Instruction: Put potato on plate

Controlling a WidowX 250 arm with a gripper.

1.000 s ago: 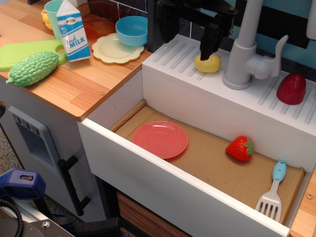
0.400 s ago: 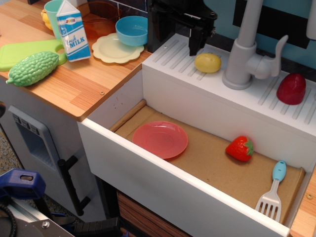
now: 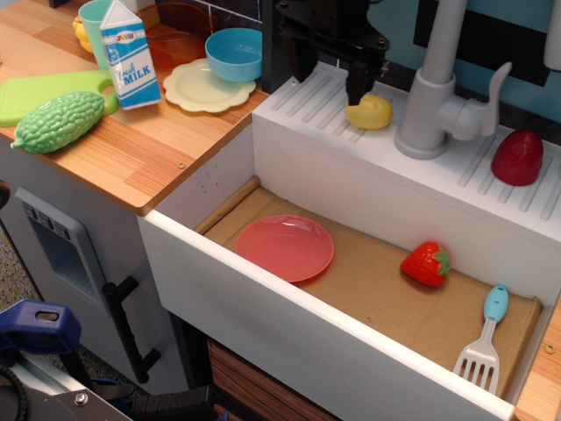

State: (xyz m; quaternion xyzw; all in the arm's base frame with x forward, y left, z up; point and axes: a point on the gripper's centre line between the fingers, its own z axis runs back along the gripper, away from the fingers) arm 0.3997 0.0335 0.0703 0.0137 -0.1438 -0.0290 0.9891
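Observation:
The yellow potato (image 3: 369, 111) lies on the white ribbed ledge (image 3: 298, 96) behind the sink, just left of the grey faucet (image 3: 429, 96). My black gripper (image 3: 329, 77) hangs over the ledge, open and empty. Its right finger (image 3: 355, 88) is at the potato's upper left edge and its left finger (image 3: 302, 63) is farther left, so the potato is outside the jaws. The salmon-pink plate (image 3: 285, 247) lies empty on the sink floor at the left.
A strawberry (image 3: 426, 264) and a spatula (image 3: 484, 342) lie in the sink at the right. A dark red toy (image 3: 517, 158) sits on the ledge's right. The counter holds a green gourd (image 3: 58, 121), milk carton (image 3: 130, 54), pale yellow plate (image 3: 197, 92) and blue bowl (image 3: 235, 53).
The gripper shifted left off the potato, then came back down with its right finger beside the potato's left edge. The potato has stayed in place.

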